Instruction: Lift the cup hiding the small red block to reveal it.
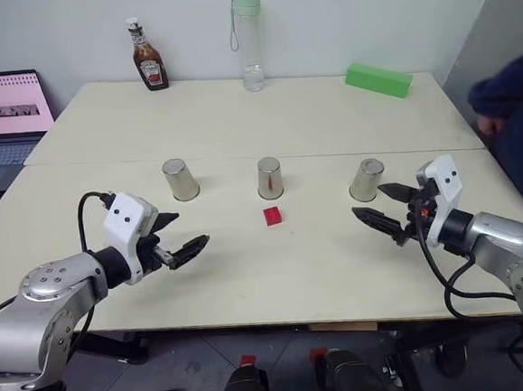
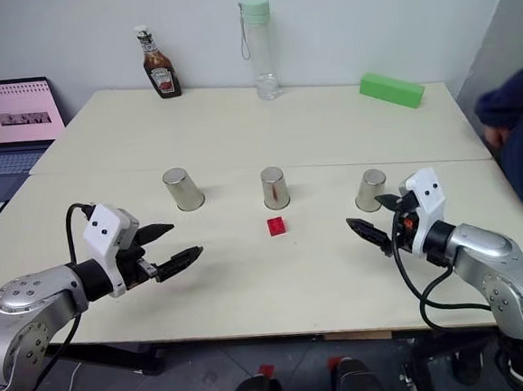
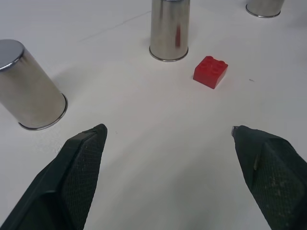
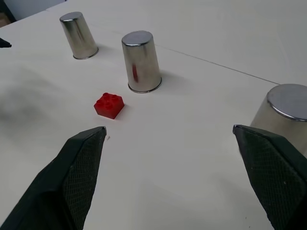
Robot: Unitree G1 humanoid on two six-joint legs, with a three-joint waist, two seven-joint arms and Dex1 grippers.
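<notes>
Both grippers hung w/ jaws wide, empty: left gripper [image 1: 185, 234], right gripper [image 1: 387, 207]. Small red block [image 1: 272, 215] sat uncovered btwn them, just before the middle cup [image 1: 270, 178]. Right's nearest cup [image 1: 366, 180] just beyond its tips. Any lift: straddle cup low, squeeze gently, go straight up.

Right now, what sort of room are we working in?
Probably an office or lab: two pale wooden tables pushed together, an open laptop on a side desk, three upturned shiny metal cups set out in a row.
</notes>
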